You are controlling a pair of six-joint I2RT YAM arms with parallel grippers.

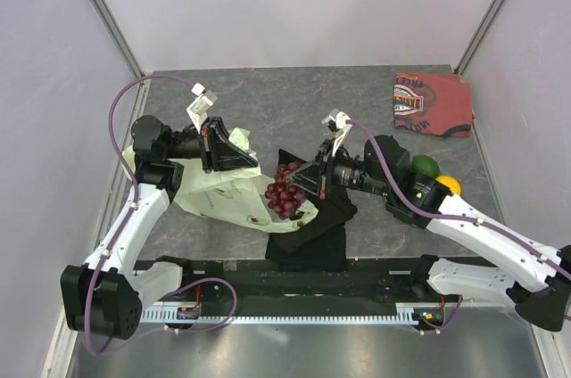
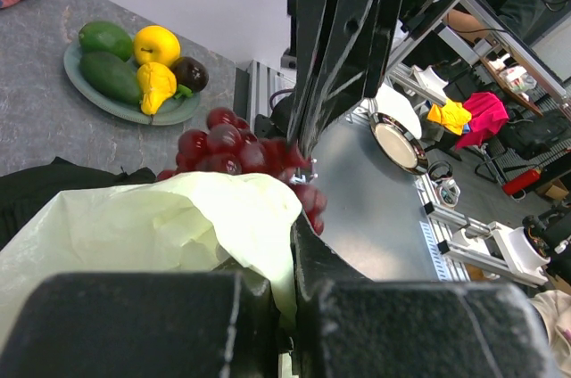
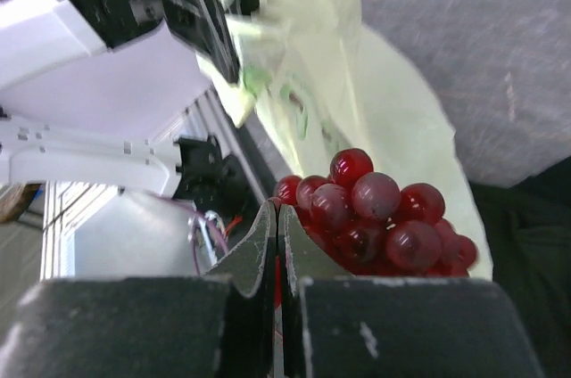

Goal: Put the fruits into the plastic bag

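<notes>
Near centre we hold grape bunch (image 1: 284, 193): likely light, knobbly, best taken by stalk end; right gripper (image 3: 275, 217) clamps it, left gripper (image 2: 287, 258) clamps plastic bag (image 1: 210, 193).

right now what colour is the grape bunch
Grape bunch: dark red, clearest in the right wrist view.

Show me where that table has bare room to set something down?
Bare: the far strip of grey table, left of the red-orange cloth. Crowded: the middle, with plastic bag, grape bunch and black cloth, plus the plate at right.
</notes>
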